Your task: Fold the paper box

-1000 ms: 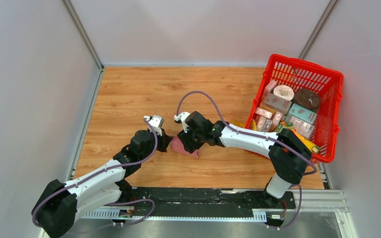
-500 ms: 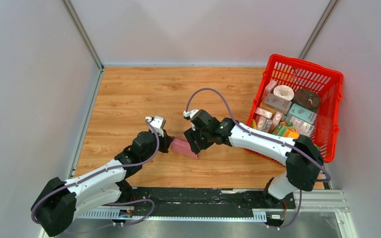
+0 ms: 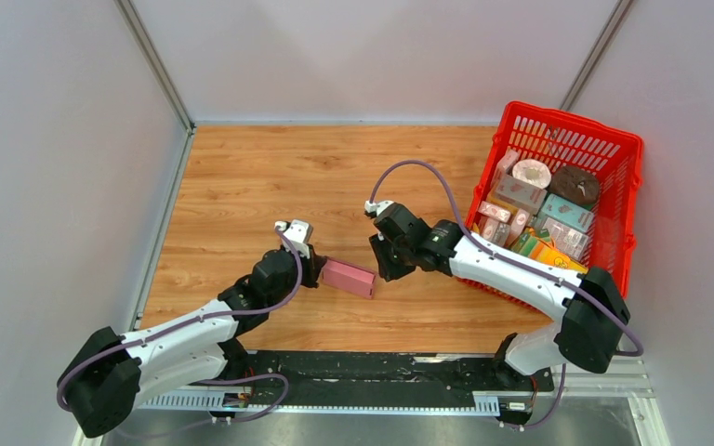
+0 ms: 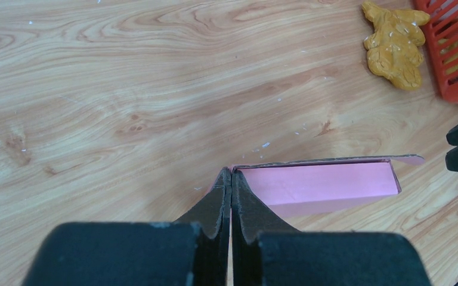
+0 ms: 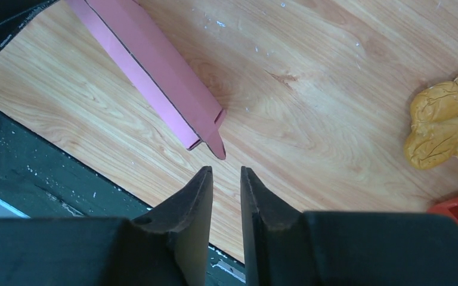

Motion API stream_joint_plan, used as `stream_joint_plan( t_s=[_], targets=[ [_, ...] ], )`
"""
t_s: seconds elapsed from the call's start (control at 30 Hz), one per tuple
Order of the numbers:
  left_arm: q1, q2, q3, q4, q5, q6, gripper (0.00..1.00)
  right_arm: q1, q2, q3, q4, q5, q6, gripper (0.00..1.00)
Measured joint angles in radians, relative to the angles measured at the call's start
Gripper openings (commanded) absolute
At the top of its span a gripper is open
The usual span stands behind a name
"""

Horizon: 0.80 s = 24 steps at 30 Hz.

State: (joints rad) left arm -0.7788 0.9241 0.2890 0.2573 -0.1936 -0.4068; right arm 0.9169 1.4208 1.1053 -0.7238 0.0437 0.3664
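Since the near side is where the action is, I'll start there: my left gripper (image 4: 231, 179) is clenched tight with its tips right on one end of the paper box (image 4: 319, 185). It looks like it's pinching the edge of the cardboard there, though the fingers hide that end, so I can't swear to it. The box is held up off the table (image 4: 125, 71) between the two arms, roughly mid-table and a bit toward the near edge.

Progress-wise, I'd call this mostly done. It's no flat cut-out; it reads as a slim closed pink block with the long sides squared up. What's left, as far as I can see, is the end facing my right arm: a little tab (image 5: 216, 145) pokes out past the end instead of being tucked in. Whether the other end is closed I can't tell.

My right gripper (image 5: 225, 176) hangs just off that tab end, not touching it, jaws only a narrow slit apart with nothing between them.

Farther out there's a yellow lumpy toy-ish thing (image 5: 447, 125) on the wood, and behind it the red basket (image 3: 572, 119) full of cartons, well away from the box.
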Motion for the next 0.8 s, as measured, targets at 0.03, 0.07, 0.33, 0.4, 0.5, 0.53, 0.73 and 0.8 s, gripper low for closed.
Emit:
stream_joint_plan(
  t_s=[0.03,0.07,0.33,0.4,0.5,0.53,0.73,0.8],
  targets=[
    [-0.001,0.001,0.0,0.002,-0.002,0.0,0.0,0.0,0.001,0.0,0.0,0.0,0.001,0.25],
    [-0.002,0.002,0.0,0.002,-0.004,-0.002,0.0,0.0,0.004,0.0,0.001,0.0,0.002,0.25],
    [-0.007,0.001,0.0,0.001,-0.015,-0.007,0.0,0.0,0.038,0.0,0.003,-0.036,-0.004,0.46],
    [-0.008,0.001,0.0,0.001,-0.016,-0.007,0.0,0.0,0.038,-0.001,0.007,-0.045,-0.012,0.45],
    [-0.01,0.001,0.0,0.001,-0.018,-0.007,0.0,0.0,0.037,-0.009,0.02,-0.053,-0.018,0.35],
    [-0.011,0.001,0.0,0.001,-0.019,-0.007,0.0,0.0,0.037,-0.012,0.026,-0.057,-0.024,0.32],
    [-0.012,0.0,0.0,-0.001,-0.022,-0.007,0.0,0.0,0.051,-0.012,0.06,-0.071,-0.047,0.16],
    [-0.013,-0.002,0.0,-0.003,-0.022,-0.007,0.0,0.0,0.066,-0.012,0.061,-0.071,-0.048,0.15]
  ],
)
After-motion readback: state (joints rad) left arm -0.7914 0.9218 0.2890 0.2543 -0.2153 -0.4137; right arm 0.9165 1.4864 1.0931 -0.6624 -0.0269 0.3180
